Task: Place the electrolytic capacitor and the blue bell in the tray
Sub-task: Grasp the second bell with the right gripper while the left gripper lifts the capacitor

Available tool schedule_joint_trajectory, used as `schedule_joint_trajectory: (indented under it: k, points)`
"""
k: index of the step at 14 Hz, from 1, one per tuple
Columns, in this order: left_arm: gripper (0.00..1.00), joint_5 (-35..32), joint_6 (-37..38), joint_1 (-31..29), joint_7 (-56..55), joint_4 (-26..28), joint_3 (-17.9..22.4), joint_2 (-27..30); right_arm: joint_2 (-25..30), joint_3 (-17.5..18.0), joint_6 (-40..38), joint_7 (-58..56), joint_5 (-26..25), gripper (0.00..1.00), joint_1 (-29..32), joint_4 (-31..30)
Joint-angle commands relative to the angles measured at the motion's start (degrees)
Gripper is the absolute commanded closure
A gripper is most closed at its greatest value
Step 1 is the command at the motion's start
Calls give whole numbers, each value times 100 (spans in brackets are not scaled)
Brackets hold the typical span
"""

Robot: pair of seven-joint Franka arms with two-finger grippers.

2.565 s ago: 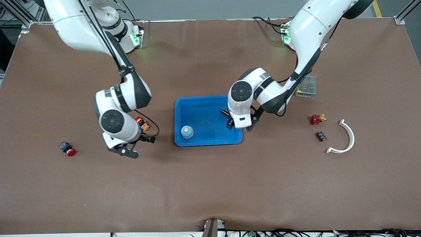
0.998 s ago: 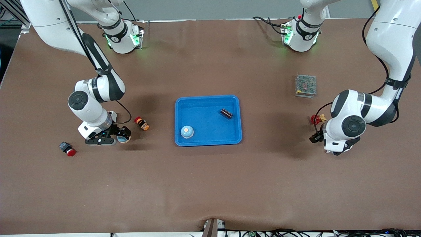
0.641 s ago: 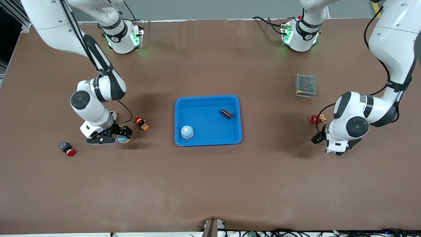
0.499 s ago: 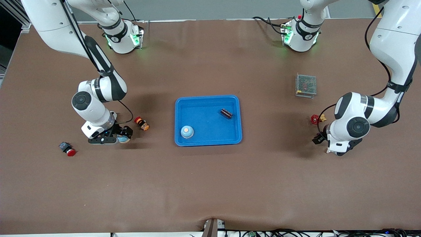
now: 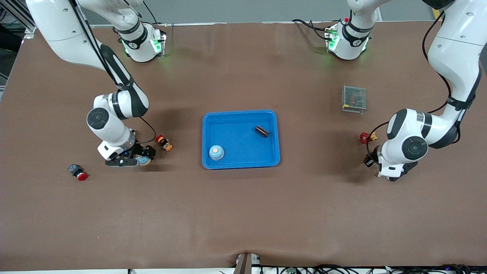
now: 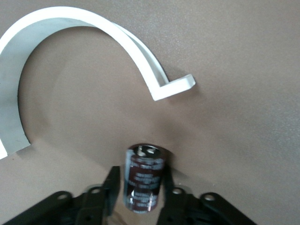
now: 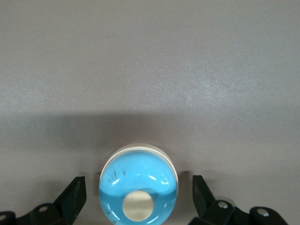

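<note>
– Two capacitors and two bells are noted. Which are found in the tray (image 5: 241,164)?

– One of each. The tray is set at the middle of the table (image 5: 243,220). The blue bell (image 5: 216,152) is seated in the tray corner nearer the front camera, toward the right arm's end. The electrolytic capacitor (image 5: 261,131) is laid on its side close to the tray edge toward the left arm's end.

– How is the left gripper (image 6: 138,180) found?

– It is closing around the second capacitor (image 6: 143,176), with a finger at each side. It is low over the table toward the left arm's end, with the end of a white curved piece (image 6: 93,33) just beside the capacitor. A red valve handle (image 5: 364,137) and a mesh box (image 5: 354,99) are located nearby.

– And the right gripper (image 7: 138,187)?

– Its jaws are spread wide around the second blue bell (image 7: 138,185), and a gap is left on each side. The bell is rested on the table toward the right arm's end, between a red push button (image 5: 78,173) and a small orange part (image 5: 164,142).
</note>
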State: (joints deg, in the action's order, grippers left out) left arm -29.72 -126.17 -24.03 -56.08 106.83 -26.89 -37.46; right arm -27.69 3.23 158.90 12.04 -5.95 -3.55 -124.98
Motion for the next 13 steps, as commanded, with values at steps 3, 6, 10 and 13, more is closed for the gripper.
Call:
schedule_joint_trajectory:
  k: [3, 6, 10, 13]
  points:
    - [100, -105, -13, -31, -70, -4, -45, 28, -8, 64, 27, 167, -99, 34, 65, -36]
    - [100, -17, 31, 21, -131, -31, -132, 107, -8, 64, -8, 184, -64, 100, 74, -36]
    - [100, -8, 101, 4, -395, -119, -361, 125, 44, 116, -61, 919, -37, 100, 57, 17]
    - [100, 237, 328, 57, -755, -355, -571, 116, 220, 160, -419, 2228, -37, 100, -171, 140]
